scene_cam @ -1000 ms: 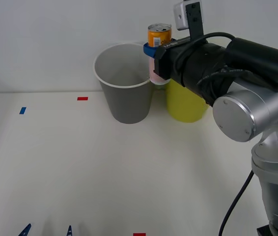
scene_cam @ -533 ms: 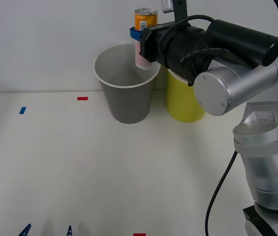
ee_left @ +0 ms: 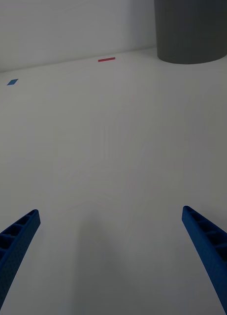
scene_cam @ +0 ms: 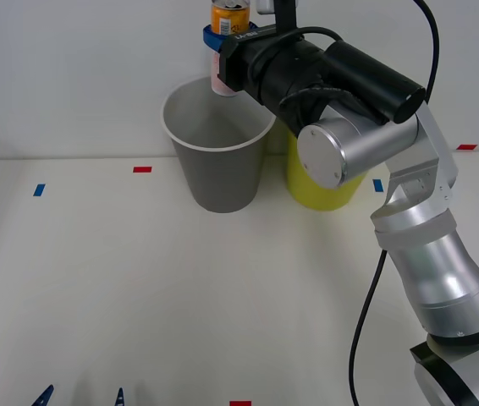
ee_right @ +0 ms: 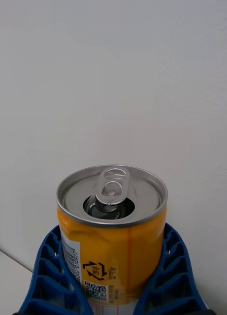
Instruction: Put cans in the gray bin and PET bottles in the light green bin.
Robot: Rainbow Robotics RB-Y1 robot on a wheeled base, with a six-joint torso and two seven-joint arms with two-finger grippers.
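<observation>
My right gripper [scene_cam: 220,46] is shut on the can [scene_cam: 227,19], holding it upright above the back rim of the gray bin [scene_cam: 218,173]. The can [ee_right: 112,236] has an orange body and a silver top with a pull tab, and the blue fingers [ee_right: 47,275] clasp both its sides. The light green bin [scene_cam: 322,188] stands just right of the gray one, partly hidden behind my right arm. My left gripper [scene_cam: 81,395] rests open low at the table's front left, its fingers [ee_left: 15,241] spread wide over bare table. The gray bin [ee_left: 192,32] stands ahead of it.
Small red and blue tape marks [scene_cam: 142,169] dot the white table [scene_cam: 138,279]. A plain white wall rises close behind the bins. My right arm reaches across above the light green bin.
My right gripper has carried the can up and to the left, from over the gap between the bins to over the gray bin's back rim. The left arm has not moved.
</observation>
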